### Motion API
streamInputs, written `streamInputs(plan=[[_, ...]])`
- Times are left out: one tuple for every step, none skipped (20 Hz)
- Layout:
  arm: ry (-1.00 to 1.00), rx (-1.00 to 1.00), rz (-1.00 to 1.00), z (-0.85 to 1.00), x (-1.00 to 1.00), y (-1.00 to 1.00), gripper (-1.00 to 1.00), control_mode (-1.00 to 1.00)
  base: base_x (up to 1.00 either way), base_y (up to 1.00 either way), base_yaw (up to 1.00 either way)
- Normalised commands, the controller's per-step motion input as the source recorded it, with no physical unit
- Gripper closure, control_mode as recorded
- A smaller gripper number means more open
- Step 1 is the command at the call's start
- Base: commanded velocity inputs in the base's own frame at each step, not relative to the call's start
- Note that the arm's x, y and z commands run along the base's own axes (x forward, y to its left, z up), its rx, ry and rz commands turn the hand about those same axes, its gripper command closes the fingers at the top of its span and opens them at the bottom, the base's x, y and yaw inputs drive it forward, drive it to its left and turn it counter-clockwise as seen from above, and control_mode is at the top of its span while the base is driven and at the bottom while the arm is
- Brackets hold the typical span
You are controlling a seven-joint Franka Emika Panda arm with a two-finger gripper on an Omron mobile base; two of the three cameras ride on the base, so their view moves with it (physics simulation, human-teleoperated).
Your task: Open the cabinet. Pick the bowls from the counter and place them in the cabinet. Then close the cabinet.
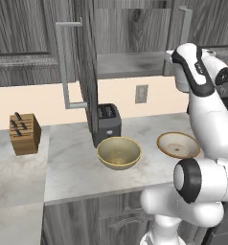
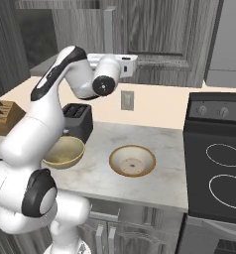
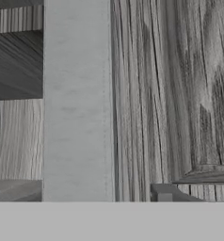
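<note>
A white robot arm reaches up toward a dark grey wood-grain cabinet (image 1: 130, 33) mounted above a marble counter (image 1: 73, 162). The cabinet's left door (image 1: 87, 62) stands swung wide open, edge-on, with a grey shelf (image 1: 130, 64) exposed behind it. The gripper (image 2: 132, 63) is raised at the right door (image 2: 154, 30), very near that door's long vertical bar handle (image 3: 77, 101), which fills much of the hand view; whether its fingers are spread or closed I cannot tell, as they are hidden from sight. Below, both bowls wait on the counter: a deep olive-yellow bowl (image 1: 119, 153) just in front of a black toaster (image 1: 108, 122), and a wider tan-rimmed bowl (image 1: 178, 145) to its right, the two apart. A wooden knife block (image 1: 24, 134) sits far left, and a black stovetop (image 2: 219, 173) lies to the right. The risk, as I judge it, is the gripper slipping off the smooth bar if it grips off-centre, leaving the right door barely opened, or the arm's elbow sweeping low and knocking the bowls or toaster.
</note>
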Motion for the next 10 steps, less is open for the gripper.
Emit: streamInputs(plan=[[0.03,0.01,0.03,0.0,0.04,0.0,1.0,-1.0,0.0,0.0,0.0],[0.0,0.0,0.03,0.0,0.0,0.04,1.0,-1.0,0.0,0.0,0.0],[0.0,0.0,0.01,0.0,0.0,0.22,1.0,-1.0,0.0,0.0,0.0],[0.0,0.0,0.0,0.0,-0.04,0.54,1.0,-1.0,0.0,0.0,0.0],[0.0,0.0,0.0,-0.06,-0.08,0.84,1.0,-1.0,0.0,0.0,0.0],[0.0,0.0,0.0,-0.11,-0.13,1.0,1.0,-1.0,0.0,0.0,0.0],[0.0,0.0,0.0,-0.14,-0.09,1.0,1.0,-1.0,0.0,0.0,0.0],[0.0,0.0,0.0,-0.14,-0.02,1.0,1.0,-1.0,0.0,0.0,0.0],[0.0,0.0,0.01,-0.04,-0.06,1.0,1.0,-1.0,0.0,0.0,0.0],[0.0,0.0,0.04,0.0,-0.25,1.0,1.0,-1.0,0.0,0.0,0.0]])
